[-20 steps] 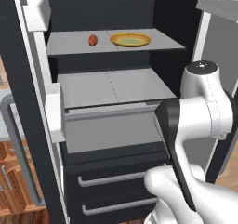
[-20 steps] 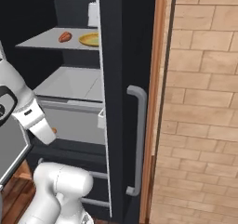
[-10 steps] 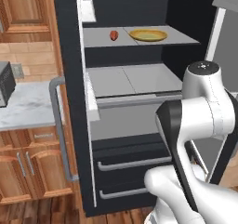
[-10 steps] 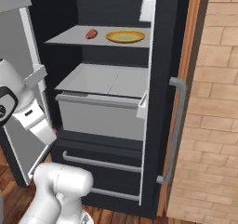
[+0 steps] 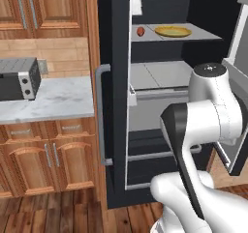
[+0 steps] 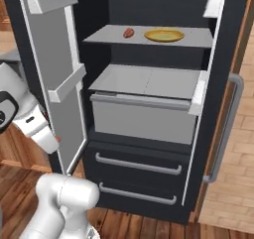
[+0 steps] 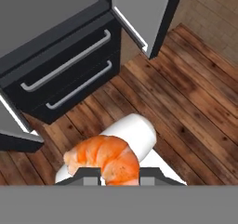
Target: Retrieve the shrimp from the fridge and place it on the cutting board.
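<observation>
One shrimp, curled and orange-pink, sat clamped between the finger tips of the gripper, the jaws drawn nearly together on it, above the wooden floor in front of the fridge. Both fridge doors stood open. On the top shelf a yellow plate lay near the middle, a reddish-brown lump just beside it toward the shelf's left edge. Two handled drawers showed below. A marble counter carried a dark appliance at its left edge.
</observation>
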Tool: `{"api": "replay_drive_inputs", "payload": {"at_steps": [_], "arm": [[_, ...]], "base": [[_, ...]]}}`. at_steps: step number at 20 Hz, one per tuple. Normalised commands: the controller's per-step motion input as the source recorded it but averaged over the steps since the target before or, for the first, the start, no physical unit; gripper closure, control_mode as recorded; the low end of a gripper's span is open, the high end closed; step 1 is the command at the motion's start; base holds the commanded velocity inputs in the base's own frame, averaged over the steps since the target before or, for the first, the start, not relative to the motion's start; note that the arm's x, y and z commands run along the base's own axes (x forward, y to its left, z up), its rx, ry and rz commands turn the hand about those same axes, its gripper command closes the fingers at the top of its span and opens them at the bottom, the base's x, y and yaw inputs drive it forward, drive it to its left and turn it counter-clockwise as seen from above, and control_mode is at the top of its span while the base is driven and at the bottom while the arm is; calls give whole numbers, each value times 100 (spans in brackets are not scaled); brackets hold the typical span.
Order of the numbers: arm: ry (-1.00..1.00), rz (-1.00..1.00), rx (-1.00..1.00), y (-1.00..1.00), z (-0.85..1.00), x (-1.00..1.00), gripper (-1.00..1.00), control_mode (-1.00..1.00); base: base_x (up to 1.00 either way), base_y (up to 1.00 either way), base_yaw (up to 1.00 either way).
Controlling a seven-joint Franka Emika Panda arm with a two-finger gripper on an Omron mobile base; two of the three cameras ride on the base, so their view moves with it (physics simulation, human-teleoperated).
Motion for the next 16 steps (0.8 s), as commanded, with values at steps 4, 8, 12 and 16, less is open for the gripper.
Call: {"api": "replay_drive_inputs", "payload": {"at_steps": [4,8,12,16], "arm": [[0,0,0,0,0,0,100,100],[0,0,0,0,0,0,100,100],[0,0,0,0,0,0,100,100],[0,0,0,0,0,0,100,100]], "base": [[-53,54,3],[-10,65,2],[0,95,3],[0,100,2]]}}
